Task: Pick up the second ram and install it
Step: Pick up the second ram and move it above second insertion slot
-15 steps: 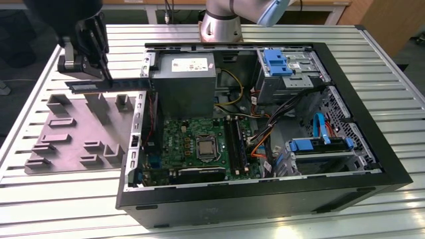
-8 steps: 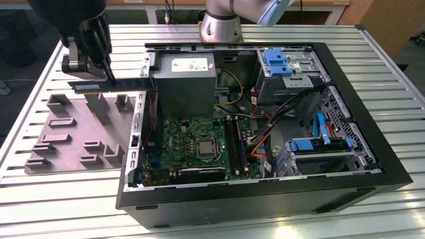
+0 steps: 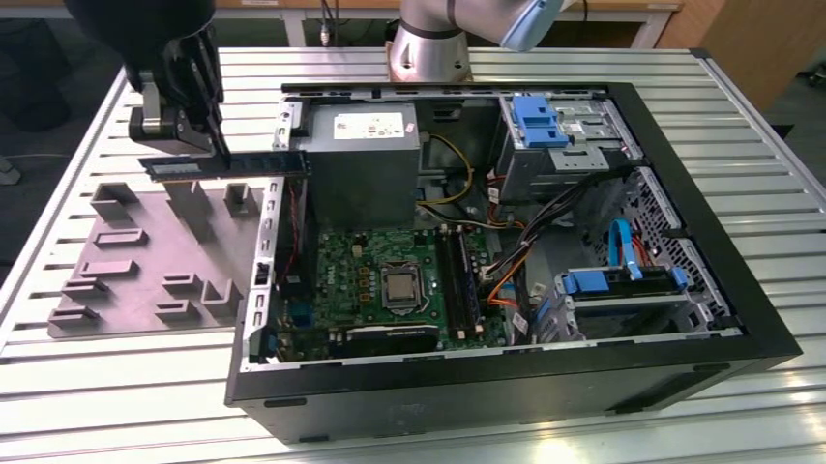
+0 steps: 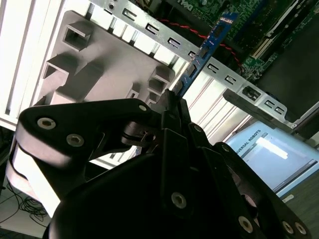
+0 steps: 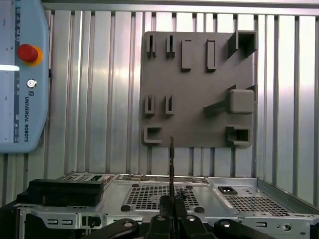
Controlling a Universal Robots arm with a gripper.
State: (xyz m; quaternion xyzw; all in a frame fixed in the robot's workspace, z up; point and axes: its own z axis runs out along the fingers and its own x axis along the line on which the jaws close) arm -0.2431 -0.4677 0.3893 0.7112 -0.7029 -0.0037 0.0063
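Observation:
My gripper (image 3: 217, 147) hangs above the grey fixture plate (image 3: 155, 253), at the exterior view's left of the open computer case (image 3: 516, 387). It is shut on the second ram (image 3: 227, 165), a long thin dark strip held level and lifted off the plate, one end near the case's side wall. In the second wrist view the ram (image 4: 208, 46) sticks out from between the closed fingers (image 4: 169, 107) toward the case. It appears edge-on in the first wrist view, ram (image 5: 171, 159) rising from the gripper (image 5: 171, 201). The black slot rails (image 3: 459, 282) lie on the green motherboard (image 3: 348, 280).
A grey power-supply box (image 3: 363, 155) sits in the case beside the ram's end. Blue drive brackets (image 3: 537, 121) and cables (image 3: 516, 261) fill the case's other side. A teach pendant (image 5: 22, 74) lies on the slatted table (image 3: 116, 387) to the left of the fixture plate (image 5: 194, 89) in the first wrist view.

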